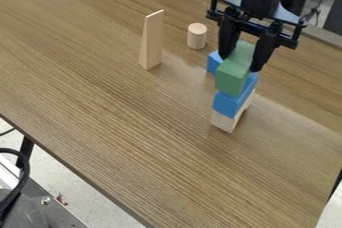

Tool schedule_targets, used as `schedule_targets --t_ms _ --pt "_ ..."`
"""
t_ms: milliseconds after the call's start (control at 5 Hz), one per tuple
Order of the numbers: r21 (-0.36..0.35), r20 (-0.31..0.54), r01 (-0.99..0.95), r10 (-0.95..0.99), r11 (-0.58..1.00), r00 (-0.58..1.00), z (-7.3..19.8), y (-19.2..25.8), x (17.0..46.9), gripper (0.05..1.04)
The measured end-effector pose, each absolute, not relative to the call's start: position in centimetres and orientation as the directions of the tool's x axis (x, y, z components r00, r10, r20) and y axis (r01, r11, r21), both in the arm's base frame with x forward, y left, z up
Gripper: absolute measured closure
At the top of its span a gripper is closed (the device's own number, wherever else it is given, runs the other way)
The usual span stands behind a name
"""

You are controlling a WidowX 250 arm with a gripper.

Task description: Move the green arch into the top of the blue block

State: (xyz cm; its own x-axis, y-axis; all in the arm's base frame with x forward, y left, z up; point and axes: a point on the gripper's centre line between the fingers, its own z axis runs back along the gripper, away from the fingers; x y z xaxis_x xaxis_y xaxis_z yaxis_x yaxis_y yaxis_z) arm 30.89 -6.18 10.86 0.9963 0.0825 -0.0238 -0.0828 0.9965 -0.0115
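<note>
Right of centre, the black gripper (242, 62) hangs down from the top edge, with one finger against each side of the green arch (232, 78), shut on it. The green arch is directly over the blue block (229, 104), hiding part of its top; whether the two touch I cannot tell. Beneath the blue block is a pale wooden piece (224, 122) standing on the table.
Another blue piece (213, 63) shows behind the green arch, partly hidden. A pale wooden cylinder (197, 36) stands farther back to the left, and a tall wooden wedge (151, 40) stands left of it. The wooden table's (120, 137) near edge runs diagonally at lower left.
</note>
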Motion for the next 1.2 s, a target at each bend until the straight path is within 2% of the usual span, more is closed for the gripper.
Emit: schedule_targets --t_ms 200,400,600,800,1000,1200 --pt "-0.007 -0.007 -0.087 0.087 0.996 0.996 10.9 -6.1 31.1 0.536" --pt "0.001 -0.008 -0.085 0.085 0.996 0.996 10.3 -6.3 31.3 0.491" --pt "0.017 0.002 -0.082 0.082 0.996 0.997 10.3 -6.4 31.4 0.189" --pt "0.024 0.001 -0.103 0.103 0.994 0.995 9.9 -6.4 31.2 0.079" --pt "0.03 0.01 -0.103 0.102 0.994 0.995 10.2 -6.3 30.9 0.083" --pt "0.017 0.057 -0.098 0.097 0.995 0.994 11.9 -6.2 30.5 0.083"
